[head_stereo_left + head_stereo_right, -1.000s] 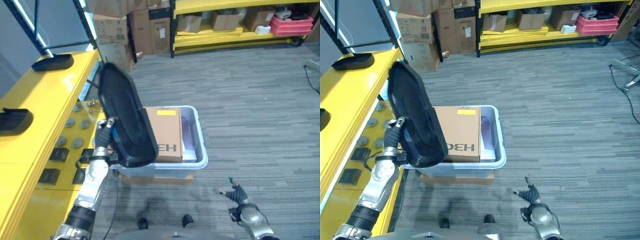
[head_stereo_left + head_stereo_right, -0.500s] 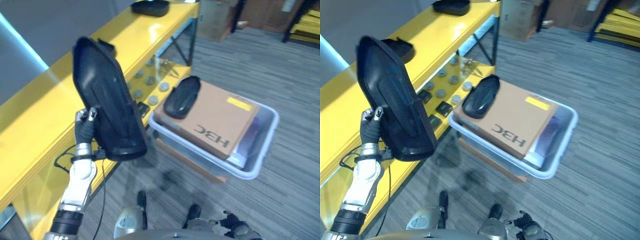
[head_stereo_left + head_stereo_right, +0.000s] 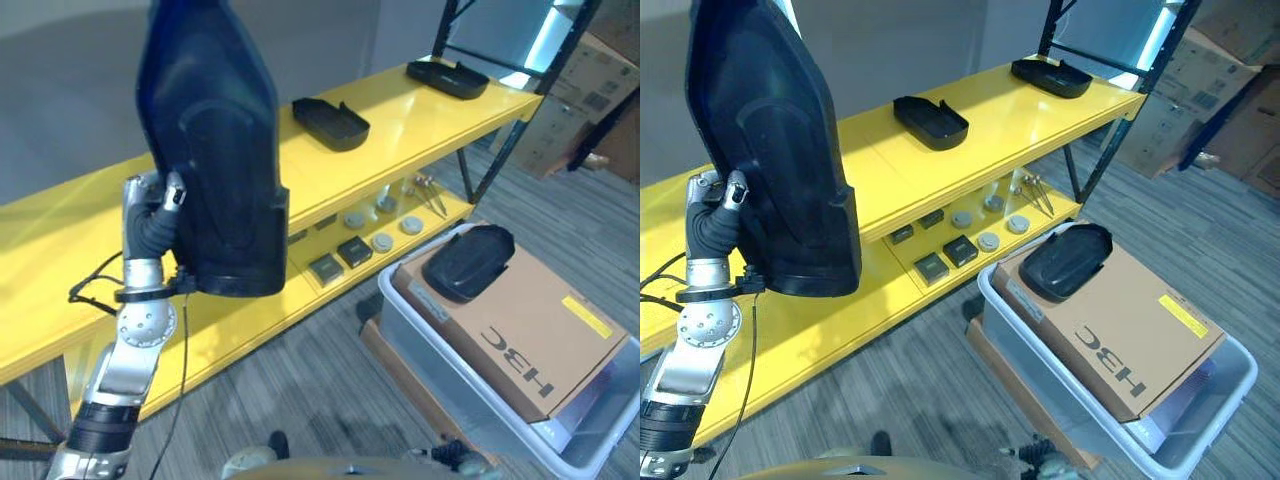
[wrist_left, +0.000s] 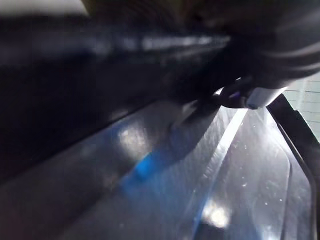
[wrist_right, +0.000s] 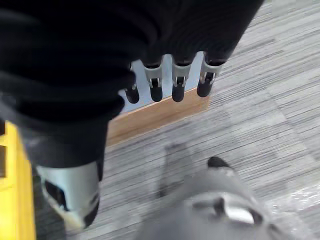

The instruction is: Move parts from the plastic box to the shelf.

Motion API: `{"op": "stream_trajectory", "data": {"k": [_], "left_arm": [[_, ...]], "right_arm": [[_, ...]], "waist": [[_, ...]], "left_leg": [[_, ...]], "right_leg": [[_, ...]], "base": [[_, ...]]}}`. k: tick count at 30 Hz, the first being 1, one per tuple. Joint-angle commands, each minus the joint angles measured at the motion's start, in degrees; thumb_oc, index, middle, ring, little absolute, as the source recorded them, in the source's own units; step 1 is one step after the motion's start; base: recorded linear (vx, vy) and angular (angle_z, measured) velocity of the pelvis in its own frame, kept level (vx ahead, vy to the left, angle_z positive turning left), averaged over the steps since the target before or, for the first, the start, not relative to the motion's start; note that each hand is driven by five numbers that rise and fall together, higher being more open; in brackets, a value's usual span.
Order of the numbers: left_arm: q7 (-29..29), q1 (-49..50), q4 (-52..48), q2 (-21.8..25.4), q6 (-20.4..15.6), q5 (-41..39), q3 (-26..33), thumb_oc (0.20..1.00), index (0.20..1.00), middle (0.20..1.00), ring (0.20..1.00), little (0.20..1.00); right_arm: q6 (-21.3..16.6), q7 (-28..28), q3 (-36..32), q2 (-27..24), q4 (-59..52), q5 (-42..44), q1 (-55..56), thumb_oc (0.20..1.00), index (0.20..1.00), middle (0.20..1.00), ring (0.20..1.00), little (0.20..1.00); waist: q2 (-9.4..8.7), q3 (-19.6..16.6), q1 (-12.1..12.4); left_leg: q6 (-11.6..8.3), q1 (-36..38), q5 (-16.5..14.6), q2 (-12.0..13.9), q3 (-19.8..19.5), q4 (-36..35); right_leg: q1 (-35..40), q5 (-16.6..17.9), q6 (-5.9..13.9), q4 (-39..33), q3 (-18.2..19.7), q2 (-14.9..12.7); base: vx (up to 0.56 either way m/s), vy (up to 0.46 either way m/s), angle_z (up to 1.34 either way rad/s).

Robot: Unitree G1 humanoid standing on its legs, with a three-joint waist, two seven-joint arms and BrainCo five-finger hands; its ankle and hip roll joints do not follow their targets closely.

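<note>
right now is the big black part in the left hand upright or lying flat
Upright: the black part stands on end in the left hand, above the yellow shelf.

Dark print and a yellow label mark the plastic box's cardboard box.

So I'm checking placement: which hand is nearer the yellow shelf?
Left. The left hand holds the big black part upright right over the shelf; the right hand hangs low over the floor, away from it.
</note>
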Motion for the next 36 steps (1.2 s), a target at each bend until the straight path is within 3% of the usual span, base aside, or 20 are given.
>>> {"op": "stream_trajectory", "data": {"k": [1,2,3,5,6,7,10,11,12,13,14,16,19,22,25,28,31,33,34,36], "left_arm": [[2.95,-4.33,-2.28,1.92,-3.4,0.14,1.36,0.2,0.2,0.2,0.2,0.2],[3.28,-4.87,-2.05,2.07,-3.67,-0.37,1.26,0.2,0.2,0.2,0.2,0.2],[3.79,-6.03,-1.59,2.17,-4.03,-1.11,0.82,0.2,0.2,0.2,0.2,0.2],[4.32,-7.11,-0.07,1.67,-4.27,-2.52,-0.65,0.2,0.2,0.2,0.2,0.2],[4.14,-7.37,0.45,1.28,-4.18,-2.99,-1.49,0.2,0.2,0.2,0.2,0.2],[4.08,-7.95,0.59,1.31,-3.75,-2.7,-1.99,0.2,0.2,0.2,0.2,0.2],[4.22,-4.51,-0.01,-0.58,-3.7,-3.12,0.3,0.2,0.2,0.2,0.2,0.2],[4.27,-1.14,0.18,-1.73,-3.78,-3.41,2.25,0.2,0.2,0.2,0.2,0.2],[4.13,0.54,-0.32,-2.38,-3.89,-3.96,2.71,0.2,0.2,0.2,0.2,0.2],[4.11,0.56,-0.38,-2.41,-3.87,-3.97,2.71,0.2,0.2,0.2,0.2,0.2],[4.26,0.33,-0.23,-2.2,-3.7,-3.7,2.71,0.2,0.2,0.2,0.2,0.2],[4.72,0.79,-0.74,-0.88,-2.92,-1.76,4.2,0.2,0.2,0.2,0.2,0.2],[5.58,1.82,-0.63,-1.22,-2.34,-0.74,5.72,0.2,0.2,0.2,0.2,0.2],[5.99,1.65,-0.42,-1.5,-2.11,-0.71,5.75,0.2,0.2,0.2,0.2,0.2],[5.74,2.56,-0.54,-0.68,-2.05,0.44,5.93,0.2,0.2,0.2,0.2,0.2],[5.88,2.59,0.43,-0.46,-1.15,0.76,5.4,0.2,0.2,0.2,0.2,0.2],[5.85,1.51,0.28,0.26,-0.07,0.68,4.75,0.2,0.2,0.2,0.2,0.2],[5.66,-0.68,1.0,1.52,0.45,1.12,3.1,0.2,0.2,0.2,0.2,0.2],[5.8,-2.12,1.52,2.91,0.54,1.57,2.05,0.2,0.2,0.2,0.2,0.2],[5.79,-2.79,1.94,3.59,0.67,2.06,1.8,0.2,0.2,0.2,0.2,0.2]], "right_arm": [[-1.47,-0.98,3.02,2.06,0.51,3.63,-2.01,1.0,1.0,1.0,1.0,1.0],[-1.48,-1.19,3.32,2.11,0.7,4.0,-2.31,1.0,1.0,1.0,1.0,1.0],[-1.59,-1.38,4.0,2.22,0.49,4.2,-2.42,1.0,1.0,1.0,1.0,1.0],[-1.65,-1.39,4.74,2.2,0.94,4.16,-1.83,1.0,1.0,1.0,1.0,1.0],[-1.81,-1.45,4.68,2.44,1.37,4.68,-1.16,1.0,1.0,1.0,1.0,1.0],[-1.89,-1.72,4.11,2.92,1.52,5.47,-0.12,1.0,1.0,1.0,1.0,1.0],[-1.48,-1.86,4.28,3.68,2.54,4.79,-0.24,1.0,1.0,1.0,1.0,1.0],[-1.51,-1.15,5.99,3.25,2.85,1.86,0.55,1.0,1.0,1.0,1.0,1.0],[-1.6,-1.62,6.32,2.19,2.41,0.66,0.84,1.0,1.0,1.0,1.0,1.0],[-1.59,-1.61,6.28,2.15,2.39,0.64,0.85,1.0,1.0,1.0,1.0,1.0],[-1.57,-1.79,5.49,1.02,2.39,0.61,1.05,1.0,1.0,1.0,1.0,1.0],[-1.03,-1.63,3.72,-0.79,3.45,0.61,1.75,1.0,1.0,1.0,1.0,1.0],[-0.81,-1.69,2.8,-1.92,4.57,0.2,1.69,1.0,1.0,1.0,1.0,1.0],[-0.89,-2.46,1.28,-2.26,5.24,1.5,1.42,1.0,1.0,1.0,1.0,1.0],[-0.79,-2.78,2.27,-1.45,5.65,-0.09,1.21,1.0,1.0,1.0,1.0,1.0],[-0.88,-2.96,4.7,0.18,4.14,-2.41,0.95,1.0,1.0,1.0,1.0,1.0],[-1.39,-4.8,2.2,2.44,1.2,0.9,1.26,1.0,1.0,1.0,1.0,1.0],[-1.52,-5.84,2.58,3.14,-0.04,0.46,0.67,1.0,1.0,1.0,1.0,1.0],[-1.65,-6.99,2.87,3.7,-1.57,0.27,-0.28,1.0,1.0,1.0,1.0,1.0],[-1.69,-7.29,2.81,3.93,-2.09,0.62,-0.45,1.0,1.0,1.0,1.0,1.0]], "waist": [[-0.76,0.81,-1.24],[-0.85,0.68,-1.0],[-0.87,0.82,-1.26],[-1.35,0.58,-2.24],[-1.57,0.24,-2.47],[-1.93,0.04,-2.56],[-1.58,-0.46,-2.23],[-1.51,0.07,-1.6],[-1.23,1.77,-1.09],[-1.22,1.89,-1.29],[-1.03,2.91,-0.97],[0.14,3.02,-0.51],[0.99,2.48,0.53],[1.12,2.44,0.95],[0.98,1.2,1.73],[-0.2,-0.43,2.07],[-1.58,-1.04,1.25],[-1.95,-0.31,-0.17],[-1.05,1.12,-1.8],[-0.46,1.35,-2.13]], "left_leg": [[-2.47,-1.3,-3.07,1.99,-1.37,0.15],[-2.69,-1.68,-3.01,2.09,-1.68,0.44],[-2.74,-2.08,-3.32,2.21,-3.39,0.88],[-3.09,-2.28,-2.92,2.37,-6.23,0.55],[-3.37,-2.26,-3.2,2.59,-7.61,0.41],[-3.67,-2.53,-3.55,2.66,-8.93,1.05],[-5.03,-3.35,-2.69,4.12,-9.76,1.69],[-6.26,-4.8,-3.23,5.14,-10.49,6.48],[-7.05,-6.79,-3.26,4.39,-10.78,11.19],[-7.05,-6.91,-3.35,4.31,-11.02,11.52],[-7.32,-8.8,-1.52,4.11,-9.62,12.11],[-7.77,-12.07,2.41,3.9,-6.56,8.15],[-7.63,-13.84,5.79,2.66,-5.11,3.71],[-7.74,-14.87,7.03,2.41,-3.32,3.46],[-6.79,-13.54,5.99,2.33,-2.42,3.79],[-5.23,-11.82,4.19,1.74,-2.09,4.21],[-2.77,-8.99,1.65,0.43,-1.48,3.69],[-1.32,-6.6,0.26,-0.52,-2.12,2.65],[-0.73,-5.58,0.48,0.15,-3.03,1.75],[-0.81,-5.34,0.39,0.5,-3.01,0.81]], "right_leg": [[-2.98,-1.37,-2.0,-14.87,13.93,11.75],[-2.28,-0.07,-2.1,-17.61,15.2,11.47],[-2.6,1.01,-1.81,-20.78,19.02,11.32],[-4.25,1.87,-2.15,-22.19,25.63,13.51],[-4.4,1.16,-2.62,-22.34,27.97,15.03],[-4.07,0.64,-3.28,-21.58,28.01,15.45],[-2.71,1.97,-3.71,-23.8,24.52,14.95],[-0.72,1.61,-4.58,-25.26,22.45,15.34],[2.01,1.28,-4.94,-26.56,20.16,15.07],[2.25,1.33,-4.94,-26.72,19.92,15.02],[3.24,1.4,-5.28,-27.57,18.08,14.79],[5.11,1.42,-5.35,-29.99,13.26,14.51],[6.96,0.62,-5.45,-30.55,10.67,15.23],[7.85,-0.26,-5.61,-30.51,9.09,15.95],[10.03,-1.9,-5.58,-30.44,7.96,16.03],[11.42,-3.18,-4.83,-28.1,7.41,14.67],[8.85,-2.63,-2.81,-16.56,7.55,11.49],[4.27,2.42,-0.53,-7.67,9.4,9.46],[-0.83,5.17,0.36,-0.57,13.18,10.82],[-3.67,3.69,0.18,0.81,16.06,11.76]], "base": [[0.12,-0.086,0.13],[0.12,-0.129,-0.01],[0.08,-0.145,0.37],[0.11,-0.199,0.88],[0.13,-0.243,1.04],[0.15,-0.249,1.0],[0.07,-0.364,1.19],[0.16,-0.457,0.99],[0.15,-0.334,0.61],[0.03,-0.175,0.55],[-0.05,-0.095,0.34],[0.04,-0.116,0.94],[0.12,-0.064,0.8],[0.11,-0.041,0.31],[0.24,0.054,0.13],[0.25,0.106,0.06],[0.22,0.163,0.02],[0.17,0.203,0.33],[0.08,0.142,0.49],[0.05,0.077,0.34]]}}
